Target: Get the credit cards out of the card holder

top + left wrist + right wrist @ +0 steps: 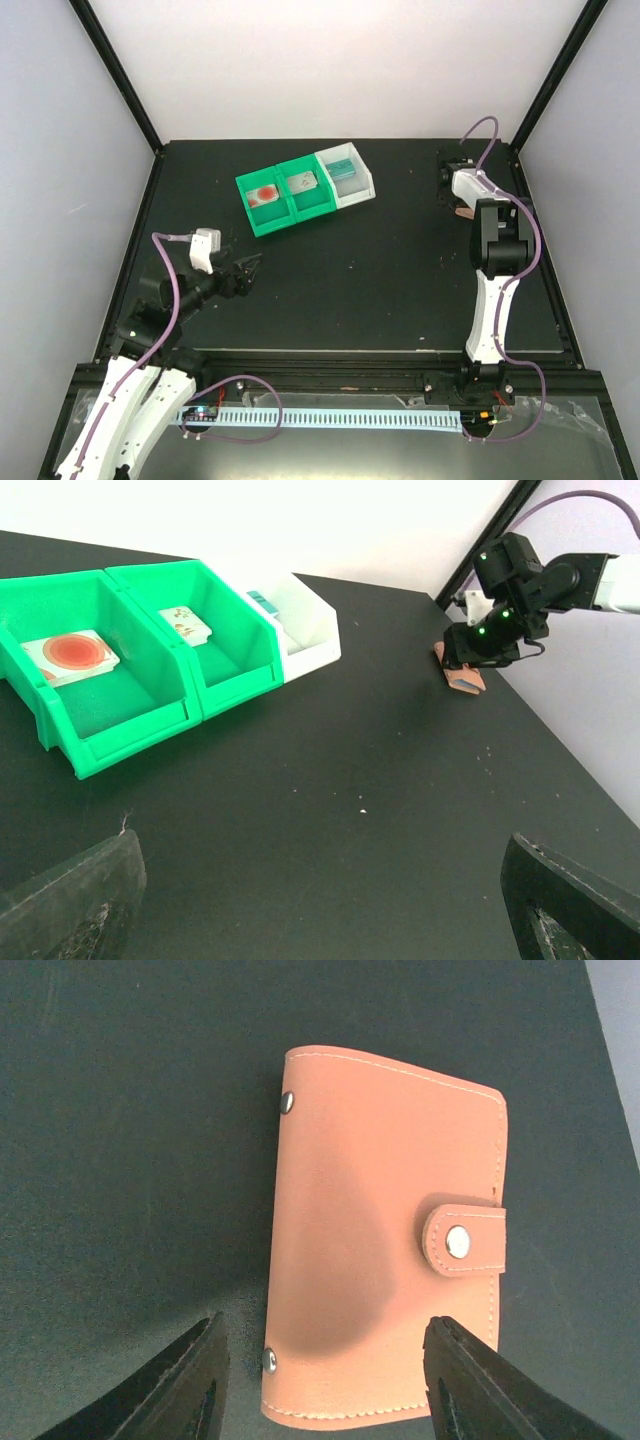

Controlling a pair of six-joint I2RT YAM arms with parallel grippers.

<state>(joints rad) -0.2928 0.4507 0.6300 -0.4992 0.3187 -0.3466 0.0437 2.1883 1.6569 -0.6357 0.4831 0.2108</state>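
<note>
Right gripper (325, 1325) partly open, poised over closed card holder (385, 1230) lying flat on table (100, 1110). Left gripper (322, 845) wide open, empty. Credit cards (70, 652) in bins (150, 725).

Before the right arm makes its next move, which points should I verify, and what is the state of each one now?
1. Card holder flat on the table, below the right gripper: ok.
2. Snap tab undone: not ok, it is fastened and the holder is closed.
3. Right gripper's jaws apart: ok.
4. Jaws centred over the holder: not ok, they sit off to one side.
5. Left gripper open and far from the holder: ok.
6. Any card inside the holder: cannot tell, the cover hides it.
</note>
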